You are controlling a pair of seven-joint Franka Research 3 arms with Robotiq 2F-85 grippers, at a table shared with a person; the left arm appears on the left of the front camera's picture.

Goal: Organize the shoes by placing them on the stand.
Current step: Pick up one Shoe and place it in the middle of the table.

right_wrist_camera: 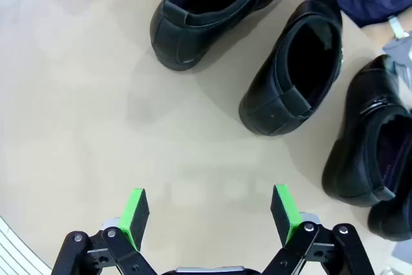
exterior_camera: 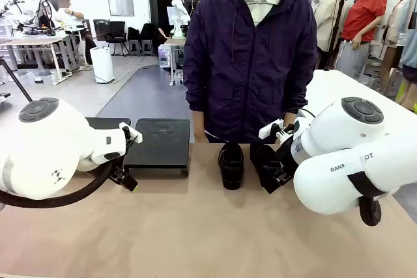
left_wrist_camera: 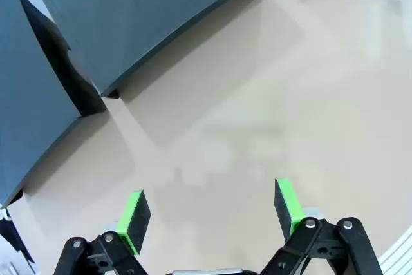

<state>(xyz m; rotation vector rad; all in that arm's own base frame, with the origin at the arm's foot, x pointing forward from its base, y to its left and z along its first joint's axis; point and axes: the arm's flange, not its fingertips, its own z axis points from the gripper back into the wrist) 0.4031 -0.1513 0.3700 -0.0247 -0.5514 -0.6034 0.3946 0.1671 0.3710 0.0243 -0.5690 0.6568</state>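
Several glossy black shoes lie on the tan table ahead of my right gripper (right_wrist_camera: 209, 214), which is open and empty above bare tabletop. The nearest are one shoe (right_wrist_camera: 212, 11) at top centre, another shoe (right_wrist_camera: 296, 69) to its right and a third shoe (right_wrist_camera: 364, 140) at the right edge. From the front, two shoes (exterior_camera: 230, 164) (exterior_camera: 266, 164) sit mid-table. The stand is two matte-black trays (left_wrist_camera: 148, 17) (left_wrist_camera: 26, 94), side by side at the table's far left (exterior_camera: 158, 144). My left gripper (left_wrist_camera: 209, 214) hangs open and empty just in front of them.
A person in a dark purple jacket (exterior_camera: 251, 63) stands at the far edge, right behind the shoes. Bare tan tabletop (exterior_camera: 195, 232) spreads across the near half. My right arm's white body (exterior_camera: 352, 154) bulks over the table's right side.
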